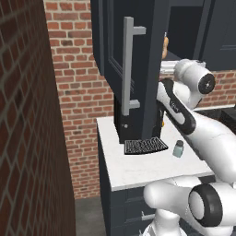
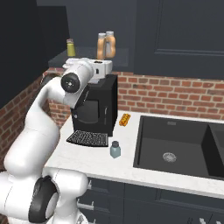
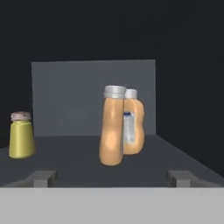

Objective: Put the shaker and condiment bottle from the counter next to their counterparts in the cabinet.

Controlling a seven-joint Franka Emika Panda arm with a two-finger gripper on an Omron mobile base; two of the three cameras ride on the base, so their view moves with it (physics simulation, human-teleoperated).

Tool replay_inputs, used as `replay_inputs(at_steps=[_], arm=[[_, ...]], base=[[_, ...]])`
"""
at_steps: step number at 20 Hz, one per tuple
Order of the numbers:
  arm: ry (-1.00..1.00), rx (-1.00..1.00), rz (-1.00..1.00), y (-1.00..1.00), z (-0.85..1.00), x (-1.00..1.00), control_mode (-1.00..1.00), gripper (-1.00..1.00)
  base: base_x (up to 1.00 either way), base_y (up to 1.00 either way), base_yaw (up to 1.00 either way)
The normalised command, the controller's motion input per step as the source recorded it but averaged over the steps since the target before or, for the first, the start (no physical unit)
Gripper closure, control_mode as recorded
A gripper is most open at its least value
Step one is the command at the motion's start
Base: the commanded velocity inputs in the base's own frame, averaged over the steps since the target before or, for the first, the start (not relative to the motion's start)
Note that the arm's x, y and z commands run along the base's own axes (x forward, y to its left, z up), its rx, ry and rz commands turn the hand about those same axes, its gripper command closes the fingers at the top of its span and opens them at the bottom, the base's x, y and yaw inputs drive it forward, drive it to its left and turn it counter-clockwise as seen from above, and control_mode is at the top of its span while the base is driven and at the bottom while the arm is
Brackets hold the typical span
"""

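The shaker [image 1: 178, 149] [image 2: 115, 149], a small grey-teal jar with a dark cap, stands upright on the white counter [image 1: 138, 171] in front of the coffee machine. On the open cabinet [image 1: 115, 46] shelf [image 3: 70, 155], two orange condiment bottles stand touching. The nearer one [image 3: 111, 129] [image 2: 101, 46] leans a little. The one behind it [image 3: 134, 127] [image 2: 110, 43] shows a whitish band. My gripper [image 3: 112, 178] is open just in front of the nearer bottle, level with the shelf, holding nothing. A yellow shaker [image 3: 21, 134] [image 2: 70, 47] stands further left on the shelf.
The open cabinet door with its grey bar handle [image 1: 129, 64] hangs to my arm's left. A black coffee machine [image 2: 96, 109] with a drip grate stands under the shelf. A small orange item [image 2: 124, 119] lies near the dark sink [image 2: 175, 144]. A brick wall [image 1: 27, 115] is on the left.
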Motion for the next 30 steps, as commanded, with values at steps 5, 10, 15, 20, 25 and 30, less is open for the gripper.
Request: replay_inputs(at_steps=[5,10,15,20,25,30], arm=[[-0.04,0.02,-0.03,0.00,0.00,-1.00,-1.00,-1.00],[0.12,0.00,-0.01,0.16,-0.22,-0.42,-1.00,-1.00],[0.15,-0.01,0.04,0.10,-0.33,-0.12,-1.00,-1.00],[0.04,0.00,0.08,-0.02,-0.01,-0.50,-1.00,-1.00],[-0.04,0.00,0.08,-0.32,-0.21,-0.87,-1.00,-1.00],[-0.02,0.00,0.09,-0.60,-0.51,-0.82,-1.00,-1.00]], base=[[0.00,0.00,0.00],[0.00,0.00,0.00],[0.00,0.00,0.00],[0.00,0.00,0.00],[0.00,0.00,0.00],[0.00,0.00,0.00]])
